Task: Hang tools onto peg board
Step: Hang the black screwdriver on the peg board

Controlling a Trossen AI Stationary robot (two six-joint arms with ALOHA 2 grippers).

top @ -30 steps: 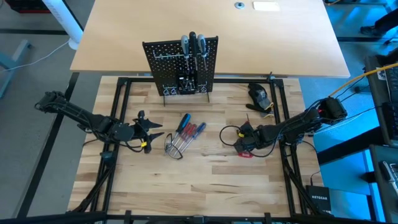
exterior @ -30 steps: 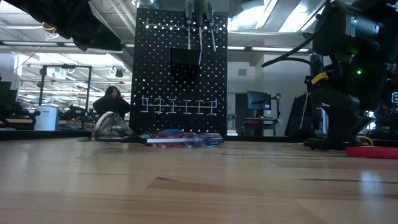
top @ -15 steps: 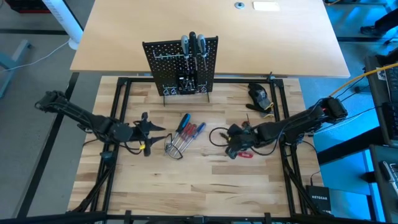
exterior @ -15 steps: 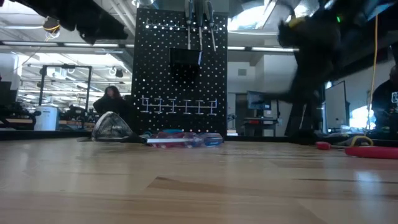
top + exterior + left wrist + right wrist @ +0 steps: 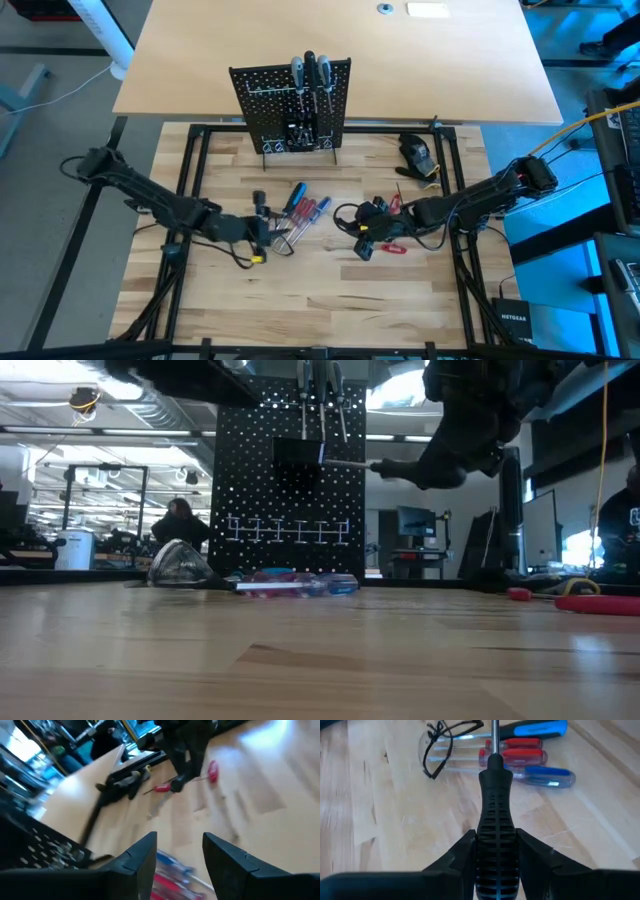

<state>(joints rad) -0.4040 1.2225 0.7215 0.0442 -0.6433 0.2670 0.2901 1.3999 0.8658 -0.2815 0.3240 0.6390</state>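
The black peg board [image 5: 292, 105] stands at the table's far side on its wire feet, with a few tools [image 5: 310, 72] hanging near its top. A bunch of blue- and red-handled screwdrivers [image 5: 303, 208] lies mid-table with the shafts at a pair of clear safety glasses. My left gripper [image 5: 262, 222] hovers open just left of the bunch, nothing between its fingers [image 5: 145, 855]. To the right of the bunch, my right gripper [image 5: 364, 232] is shut on a black-handled screwdriver [image 5: 495, 785], held above the table [image 5: 345, 463]. My right gripper pinches the screwdriver's ribbed black handle [image 5: 495, 822] between its two fingers. The fingers come from the table's right, slanting down, and lie along the handle. The screwdriver is lifted clear and almost level; its silver shaft [image 5: 348, 463] sticks out ahead toward the bunch.
Two red-handled screwdrivers [image 5: 396, 248] lie on the table under my right arm. A dark rounded lump [image 5: 418, 152] sits at the far right by the frame. A black metal frame [image 5: 190, 170] borders the work area. Bare wood lies toward the near edge [image 5: 320, 300].
My right gripper has risen off the table with the black-handled screwdriver, now lifted clear, moved toward the table's left and rolled. My left gripper has moved right toward the bunch of screwdrivers and rolled; its fingers stay apart.
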